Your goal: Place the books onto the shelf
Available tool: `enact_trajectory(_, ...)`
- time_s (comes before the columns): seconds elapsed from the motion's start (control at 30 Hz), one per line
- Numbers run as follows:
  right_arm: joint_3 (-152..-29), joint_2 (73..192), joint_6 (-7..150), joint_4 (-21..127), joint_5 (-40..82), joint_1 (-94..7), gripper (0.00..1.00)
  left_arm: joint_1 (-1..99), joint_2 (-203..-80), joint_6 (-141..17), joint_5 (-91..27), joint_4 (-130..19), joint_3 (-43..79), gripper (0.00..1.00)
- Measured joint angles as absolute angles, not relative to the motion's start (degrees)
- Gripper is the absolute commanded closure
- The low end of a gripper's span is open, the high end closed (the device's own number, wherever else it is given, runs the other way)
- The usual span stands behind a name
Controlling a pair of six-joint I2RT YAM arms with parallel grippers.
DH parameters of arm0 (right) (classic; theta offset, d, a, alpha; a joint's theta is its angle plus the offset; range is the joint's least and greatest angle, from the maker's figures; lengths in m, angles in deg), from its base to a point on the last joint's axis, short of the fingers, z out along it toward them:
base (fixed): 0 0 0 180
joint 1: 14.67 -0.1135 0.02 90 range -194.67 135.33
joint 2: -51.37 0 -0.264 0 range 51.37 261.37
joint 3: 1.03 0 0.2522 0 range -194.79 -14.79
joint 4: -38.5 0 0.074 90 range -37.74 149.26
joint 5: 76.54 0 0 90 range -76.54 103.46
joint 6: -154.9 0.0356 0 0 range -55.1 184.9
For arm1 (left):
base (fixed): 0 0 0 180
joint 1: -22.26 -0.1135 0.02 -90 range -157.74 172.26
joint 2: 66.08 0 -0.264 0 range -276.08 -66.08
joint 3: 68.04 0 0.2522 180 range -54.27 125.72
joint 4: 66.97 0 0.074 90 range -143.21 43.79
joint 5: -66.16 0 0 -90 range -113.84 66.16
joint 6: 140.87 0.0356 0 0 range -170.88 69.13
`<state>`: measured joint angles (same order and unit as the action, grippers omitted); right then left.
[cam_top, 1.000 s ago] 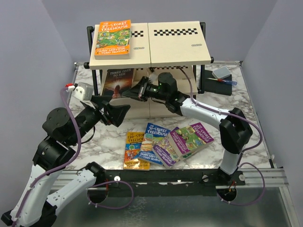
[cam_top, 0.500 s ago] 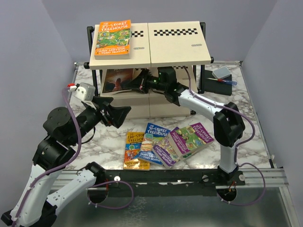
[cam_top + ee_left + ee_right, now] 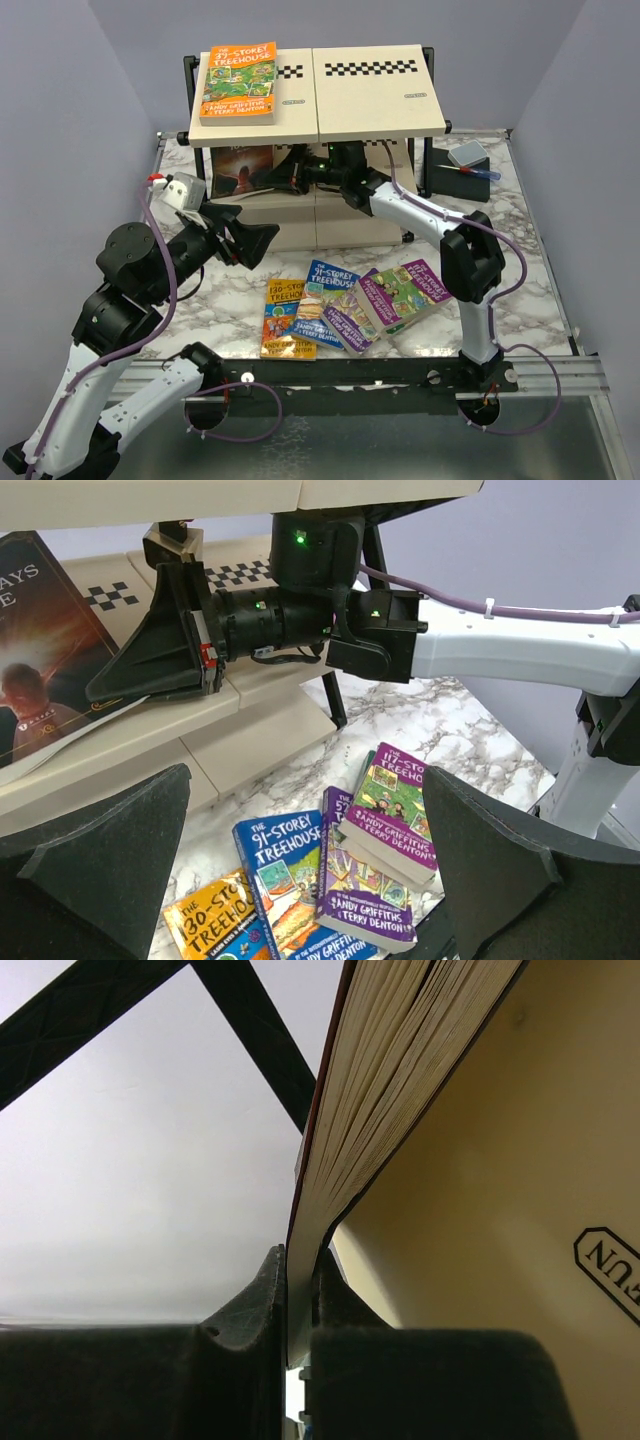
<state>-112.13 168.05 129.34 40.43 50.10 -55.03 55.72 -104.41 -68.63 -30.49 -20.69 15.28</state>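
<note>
- Your right gripper (image 3: 291,172) reaches under the top board of the shelf (image 3: 370,85), into the left half of the middle tier
- Its jaws are pinched tight on the right edge of the dark book (image 3: 243,168); from the right wrist you see the fingers (image 3: 250,1310) squeezing the cover and pages (image 3: 400,1070) between them
- The dark book sits tilted on the middle tier with its glowing orange cover turned toward the arms, and its lower edge looks to be down on the cream board
- The orange book (image 3: 238,82) lies flat on the top tier at the left end, cover up
- Four books lie on the marble table (image 3: 530,250) in front of the shelf, fanned and overlapping: the yellow book (image 3: 285,318) at the left, the blue book (image 3: 327,298) beside it, a purple book (image 3: 352,315) partly under the next one, and the purple-and-green book (image 3: 407,290) at the right
- Your left gripper (image 3: 250,238) hangs above the table, left of the fanned books and in front of the shelf, jaws spread wide and holding nothing
- A small dark box (image 3: 466,165) with a grey top sits on the table to the right of the shelf, well apart from both grippers
</note>
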Motion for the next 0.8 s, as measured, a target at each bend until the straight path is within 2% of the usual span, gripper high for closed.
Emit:
enact_trajectory(0.17, -112.1, 168.0, 129.4, 40.8, 50.4, -54.5, 0.93, 55.7, -104.6, -68.6, -30.5, -20.7, 15.3, 0.01)
enact_trajectory(0.33, -112.1, 168.1, 129.3, 40.8, 50.8, -54.0, 0.8, 55.7, -104.7, -68.6, -30.5, -20.7, 15.3, 0.01)
enact_trajectory(0.5, -112.1, 168.0, 129.3, 40.9, 51.1, -53.5, 0.64, 55.7, -104.7, -68.6, -30.5, -20.7, 15.3, 0.01)
enact_trajectory(0.8, -112.1, 167.6, 129.4, 40.3, 51.0, -53.3, 0.43, 55.7, -104.8, -68.6, -30.5, -20.7, 15.3, 0.01)
